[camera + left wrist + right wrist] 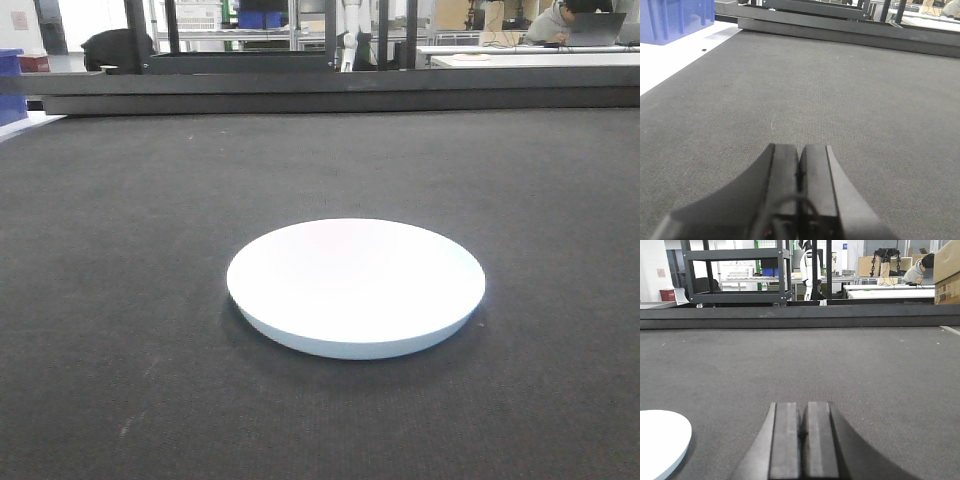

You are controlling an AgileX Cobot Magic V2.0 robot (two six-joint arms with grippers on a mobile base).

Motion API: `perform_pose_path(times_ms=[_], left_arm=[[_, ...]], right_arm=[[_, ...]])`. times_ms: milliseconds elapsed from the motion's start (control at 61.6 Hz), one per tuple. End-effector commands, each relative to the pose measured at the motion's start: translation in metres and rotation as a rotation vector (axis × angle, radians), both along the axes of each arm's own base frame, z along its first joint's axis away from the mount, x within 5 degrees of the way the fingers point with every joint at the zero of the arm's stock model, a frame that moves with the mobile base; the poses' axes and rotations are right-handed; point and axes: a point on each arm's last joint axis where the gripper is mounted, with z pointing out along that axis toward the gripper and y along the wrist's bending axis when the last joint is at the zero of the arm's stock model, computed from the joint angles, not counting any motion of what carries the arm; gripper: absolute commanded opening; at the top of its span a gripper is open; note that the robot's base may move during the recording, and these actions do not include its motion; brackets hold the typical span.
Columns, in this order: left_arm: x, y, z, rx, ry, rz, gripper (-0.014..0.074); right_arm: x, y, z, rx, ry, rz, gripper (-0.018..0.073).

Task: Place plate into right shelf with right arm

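Note:
A plain white round plate (355, 285) lies flat on the dark grey mat (120, 250) near the middle of the front view. Its edge (660, 440) also shows at the lower left of the right wrist view. My right gripper (803, 404) is shut and empty, low over the mat, to the right of the plate and apart from it. My left gripper (800, 147) is shut with nothing in it, over bare mat; no plate shows in its view. The right shelf is out of view.
A raised dark rail (340, 95) runs along the mat's far edge. A blue bin (670, 20) stands on a white surface (680, 55) to the far left. Behind the rail are a black frame cart (735, 275), desks with a seated person (920, 270) and cardboard boxes (947, 270).

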Motion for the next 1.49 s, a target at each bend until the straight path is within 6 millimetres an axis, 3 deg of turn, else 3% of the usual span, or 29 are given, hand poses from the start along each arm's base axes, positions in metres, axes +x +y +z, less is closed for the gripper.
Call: perform_pose_path(times_ms=[0,341,519,649,942,1039,1185,1315,1477], left_arm=[[-0.001,0.001,0.005,-0.018,-0.089,0.009,-0.0128],[-0.001,0.001,0.005,-0.018,-0.089,0.009,-0.0128],[-0.001,0.001,0.005,-0.018,-0.089,0.009,-0.0128],[-0.001,0.001,0.005,-0.018,-0.089,0.009,-0.0128],[-0.001,0.001,0.005,-0.018,-0.089,0.009,-0.0128],[-0.001,0.001,0.005,-0.018,-0.089,0.009,-0.0128],[-0.001,0.001,0.005,-0.018,-0.089,0.009,-0.0128],[-0.001,0.001,0.005,-0.018,-0.089,0.009,-0.0128],[-0.001,0.001,0.005,-0.018,-0.089,0.009,-0.0128]], right_arm=[[-0.003,-0.001,0.013,-0.003,-0.11,-0.013,0.0055],[-0.003,-0.001,0.013,-0.004,-0.111,-0.013,0.0055],[-0.006,-0.002,0.025,-0.016,-0.241,-0.027,0.0055],[-0.017,-0.004,0.056,-0.003,-0.456,-0.045,0.0055],[-0.02,0.0,0.146,-0.018,-0.254,-0.002,0.0055],[-0.008,0.001,0.172,-0.025,-0.154,0.01,0.0055],[0.022,0.004,0.191,-0.018,0.027,0.033,0.0055],[0.058,0.009,0.187,0.013,0.266,0.07,0.0055],[0.105,0.014,0.166,0.012,0.559,0.093,0.0055]])
